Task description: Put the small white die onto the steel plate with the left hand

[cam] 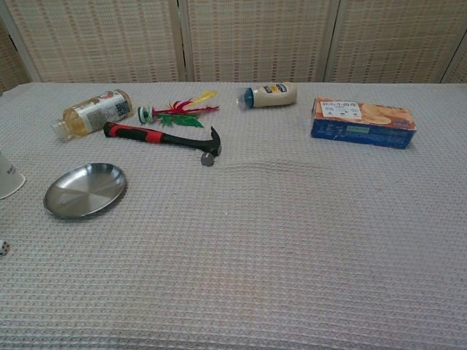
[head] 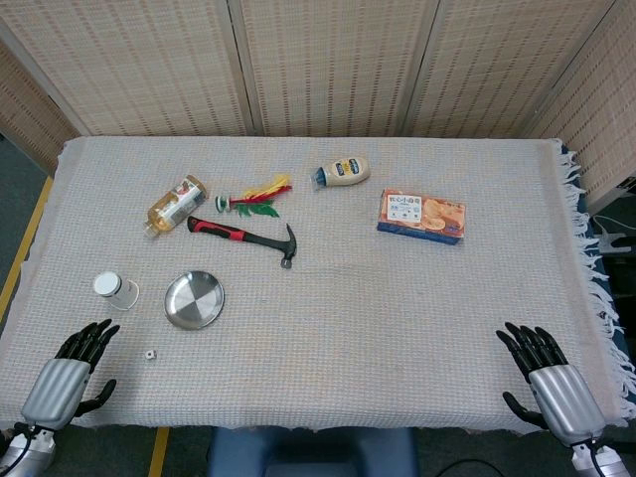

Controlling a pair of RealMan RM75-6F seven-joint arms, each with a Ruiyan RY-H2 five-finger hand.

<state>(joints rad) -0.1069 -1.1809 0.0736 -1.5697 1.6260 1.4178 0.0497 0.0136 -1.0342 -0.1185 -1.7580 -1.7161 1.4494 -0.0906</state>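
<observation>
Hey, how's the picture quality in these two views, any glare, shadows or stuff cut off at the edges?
Head view: even, soft light, only faint shadows under the hammer; mild sheen on the plate; the die is tiny but sharp; both hands, left and right, show. Chest view: sharp, plate reflects light softly; the die and cup are clipped by the left edge; no hands visible.

Left hand (head: 75, 373): ribbed silver-grey back plate, black fingers and thumb, thin dark cable at wrist. Right hand (head: 549, 383): same build, silver-grey ribbed shell, black digits, cable at wrist.
</observation>
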